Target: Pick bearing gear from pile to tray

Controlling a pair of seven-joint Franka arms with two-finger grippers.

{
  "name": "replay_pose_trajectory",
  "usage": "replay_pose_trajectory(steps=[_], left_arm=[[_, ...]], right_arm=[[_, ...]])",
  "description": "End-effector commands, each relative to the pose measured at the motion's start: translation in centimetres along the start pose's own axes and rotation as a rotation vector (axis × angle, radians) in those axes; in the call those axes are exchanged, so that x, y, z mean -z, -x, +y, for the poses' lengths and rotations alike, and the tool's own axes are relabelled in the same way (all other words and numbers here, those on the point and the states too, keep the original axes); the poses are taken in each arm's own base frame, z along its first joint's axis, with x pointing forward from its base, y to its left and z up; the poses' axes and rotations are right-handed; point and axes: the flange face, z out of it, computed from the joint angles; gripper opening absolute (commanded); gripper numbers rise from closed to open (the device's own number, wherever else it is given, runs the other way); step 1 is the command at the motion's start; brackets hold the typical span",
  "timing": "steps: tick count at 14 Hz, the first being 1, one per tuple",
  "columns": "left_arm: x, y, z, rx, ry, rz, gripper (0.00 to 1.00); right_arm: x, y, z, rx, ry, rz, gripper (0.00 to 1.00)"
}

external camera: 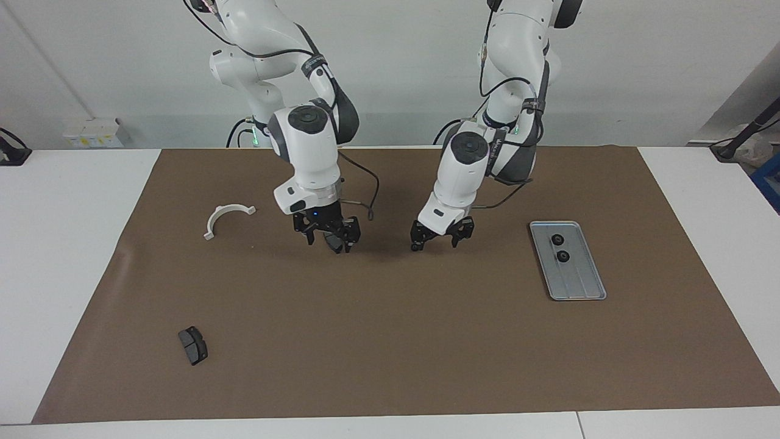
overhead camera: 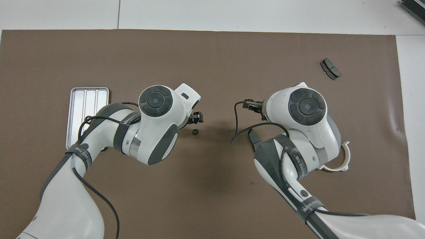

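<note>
The left arm [overhead camera: 146, 132] hides the tray's [overhead camera: 87, 99] near end overhead.

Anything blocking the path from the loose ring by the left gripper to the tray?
Nothing visible. The ring lies by the open left gripper; bare mat from there to the tray. The right gripper hangs over the mat, off that path.

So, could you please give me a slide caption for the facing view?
Left gripper and right gripper hang over the mat; two rings lie in the tray.
</note>
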Motion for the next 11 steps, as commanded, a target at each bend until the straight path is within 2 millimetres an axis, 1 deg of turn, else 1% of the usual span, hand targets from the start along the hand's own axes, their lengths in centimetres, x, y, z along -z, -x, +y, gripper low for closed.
replay_pose_trajectory(steps=[1, 2, 4, 6, 7, 8, 10, 11], left_arm=[[-0.8, 1.2, 0.8, -0.015, -0.009, -0.002, 0.86], [-1.2, 1.7, 1.2, -0.024, -0.013, -0.007, 0.83], [-1.8, 2.3, 1.3, -0.031, -0.011, -0.005, 0.8], [-2.4, 2.4, 1.3, -0.032, -0.012, -0.006, 0.77], [-3.6, 2.6, 1.6, -0.038, -0.017, -0.013, 0.76], [-4.2, 2.5, 1.9, -0.036, -0.006, 0.002, 0.76], [-4.4, 2.3, 2.1, -0.029, 0.002, 0.015, 0.75], [-4.5, 2.4, 2.1, -0.031, 0.0, 0.011, 0.73]], right_arm=[[1.2, -0.3, 4.2, 0.069, -0.013, -0.037, 1.0], [1.6, -1.0, 6.0, 0.101, -0.016, -0.059, 1.0], [2.8, -2.4, 9.4, 0.154, -0.02, -0.072, 1.0], [4.7, -3.7, 12.2, 0.19, -0.013, -0.071, 1.0], [5.9, -4.4, 12.6, 0.205, -0.011, -0.075, 1.0], [7.5, -5.2, 13.1, 0.208, -0.005, -0.087, 1.0], [10.7, -6.6, 13.4, 0.202, 0.0, -0.086, 1.0], [12.4, -7.3, 13.3, 0.205, 0.01, -0.086, 1.0]])
